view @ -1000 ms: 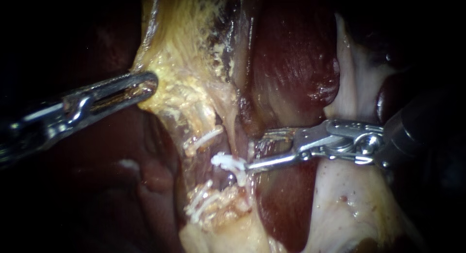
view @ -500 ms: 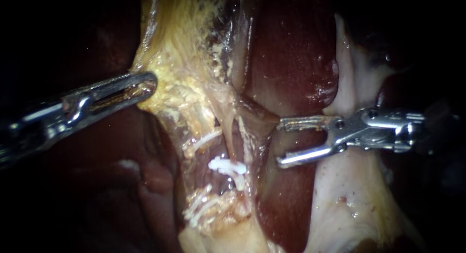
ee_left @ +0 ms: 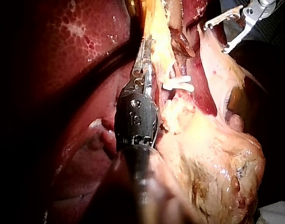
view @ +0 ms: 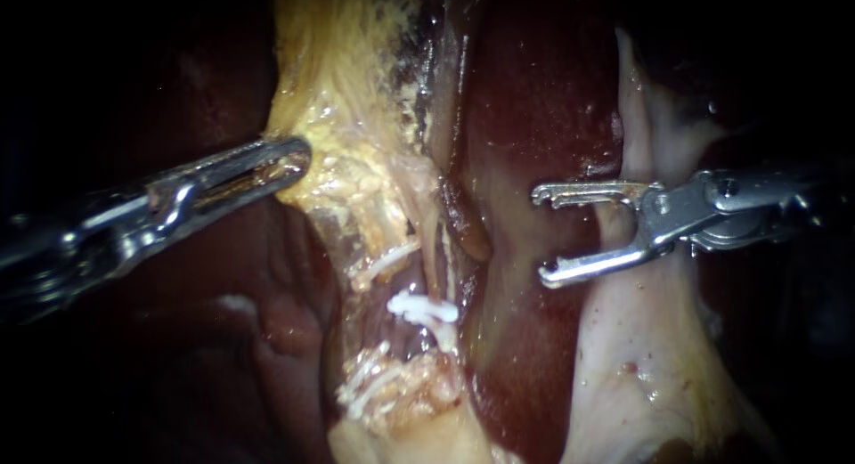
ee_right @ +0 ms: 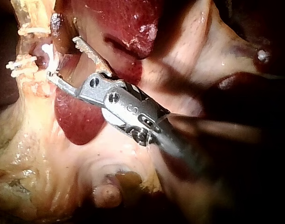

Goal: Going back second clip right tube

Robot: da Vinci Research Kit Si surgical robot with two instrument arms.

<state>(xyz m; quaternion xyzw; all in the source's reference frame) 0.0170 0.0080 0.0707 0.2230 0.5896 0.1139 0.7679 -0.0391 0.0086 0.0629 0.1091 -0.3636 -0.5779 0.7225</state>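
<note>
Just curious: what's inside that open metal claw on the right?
The slender silver right instrument grips nothing; its open jaws frame dark red tissue. Anything under the metal is hidden.

Black surround (view: 98,63) at the left and right edges, bright light on the middle

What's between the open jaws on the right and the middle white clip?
Endoscope view: only wet dark red liver separates the right instrument from the clip; its open jaws hold nothing.

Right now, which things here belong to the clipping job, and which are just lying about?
In the job: right instrument, jaws open; middle white clip; left instrument, shut on yellowish tissue.
Just there: liver; pale tissue.
</note>
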